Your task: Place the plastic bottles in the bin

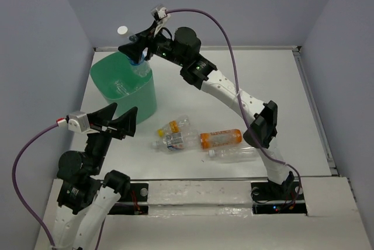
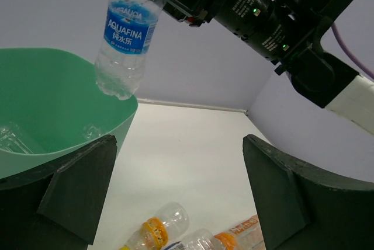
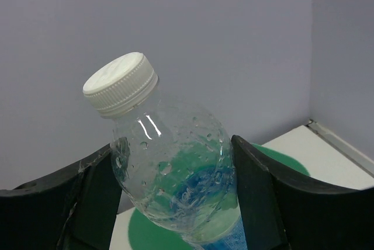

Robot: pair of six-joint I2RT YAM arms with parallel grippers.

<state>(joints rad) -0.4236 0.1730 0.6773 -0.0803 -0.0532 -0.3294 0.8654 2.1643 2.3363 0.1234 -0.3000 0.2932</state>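
White tabletop (image 1: 257, 80), pale walls (image 1: 234, 4); the blue-labelled bottle (image 2: 125, 34) hangs base-down near the bin (image 1: 137, 101) rim, pinched at its shoulder by the right gripper (image 3: 175, 186) — better centred over the opening before release; left gripper (image 2: 181, 191) hovers empty, spread wide; other bottles (image 1: 198, 140) lie on the table.

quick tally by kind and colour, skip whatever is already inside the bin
orange bottle on the table: 1
clear bottles on the table: 3
blue-labelled bottle in the right pincer: 1
green bin: 1
total: 6
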